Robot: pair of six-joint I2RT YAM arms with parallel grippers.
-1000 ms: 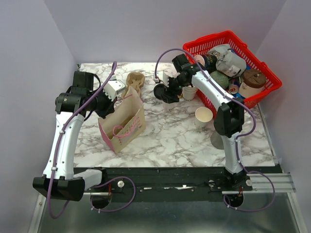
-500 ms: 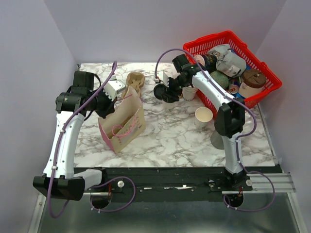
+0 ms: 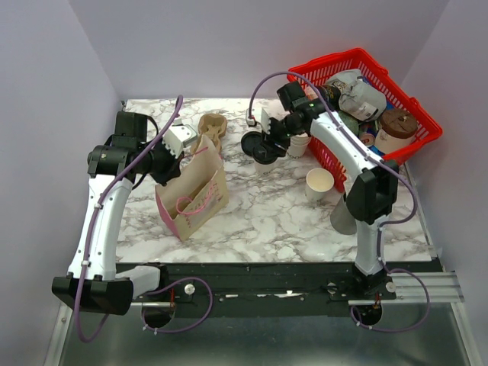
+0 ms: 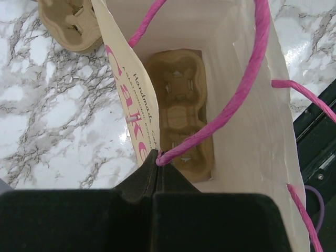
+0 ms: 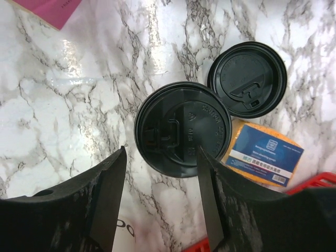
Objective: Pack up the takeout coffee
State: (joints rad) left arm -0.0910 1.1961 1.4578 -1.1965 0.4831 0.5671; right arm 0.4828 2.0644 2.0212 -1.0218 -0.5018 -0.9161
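The takeout coffee (image 5: pixel 182 128) shows from above as a cup under a round black lid; it stands on the marble in the top view (image 3: pixel 266 153). My right gripper (image 5: pixel 160 202) is open and hangs above it, fingers (image 5: pixel 105 194) apart and the lid just ahead of them; it also shows in the top view (image 3: pixel 274 137). My left gripper (image 4: pixel 156 158) is shut on the pink handle (image 4: pixel 220 113) of the paper bag (image 3: pixel 194 194) and holds the bag open. A cardboard cup carrier (image 4: pixel 181 115) lies at the bag's bottom.
A loose black lid (image 5: pixel 247 79) and a yellow-blue packet (image 5: pixel 265 152) lie beside the coffee. A lidless white cup (image 3: pixel 320 183), nested cups (image 3: pixel 299 145), a second carrier (image 3: pixel 212 126) and a full red basket (image 3: pixel 415 133) stand nearby.
My right gripper has shifted slightly up and to the right over the lidded cup. The left arm and the bag have not moved.
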